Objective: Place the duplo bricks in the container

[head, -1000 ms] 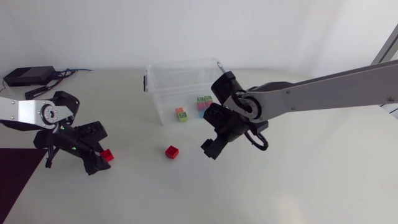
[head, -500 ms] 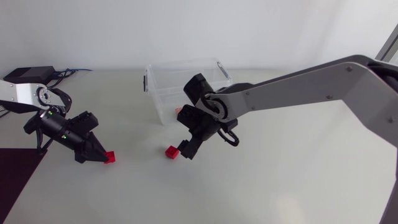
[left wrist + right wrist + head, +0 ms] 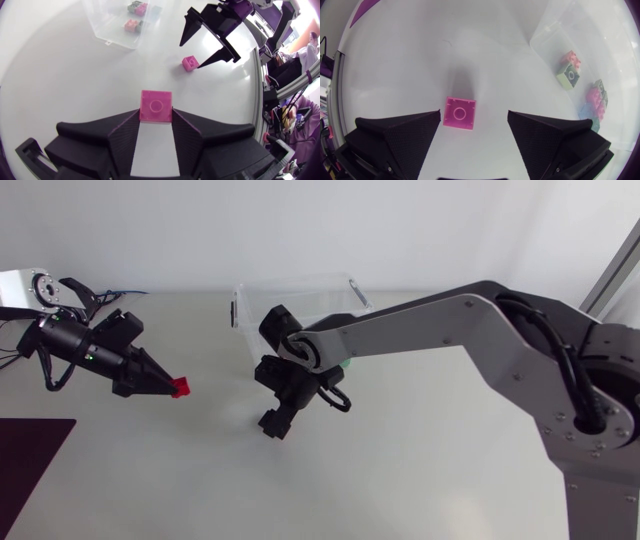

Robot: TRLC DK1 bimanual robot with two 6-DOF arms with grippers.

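One red duplo brick (image 3: 156,106) sat clamped between the fingertips of the left gripper (image 3: 171,385), held out over the white surface (image 3: 420,460). A second red brick (image 3: 459,113) lay on the surface under the right gripper (image 3: 474,118), whose fingers stood spread wide either side of it. Just beyond stood the clear container (image 3: 547,37), with several coloured bricks (image 3: 568,75) inside.

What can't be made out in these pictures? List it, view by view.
- Head view: the loose brick is hidden under the right gripper; only the wrist views show it.
- Head view: the right arm covers the floor of the container, hiding the bricks inside.
- Right wrist view: those bricks lie at the edge behind the clear wall; their number cannot be told.
- Left wrist view: the container is cut off by the frame edge.
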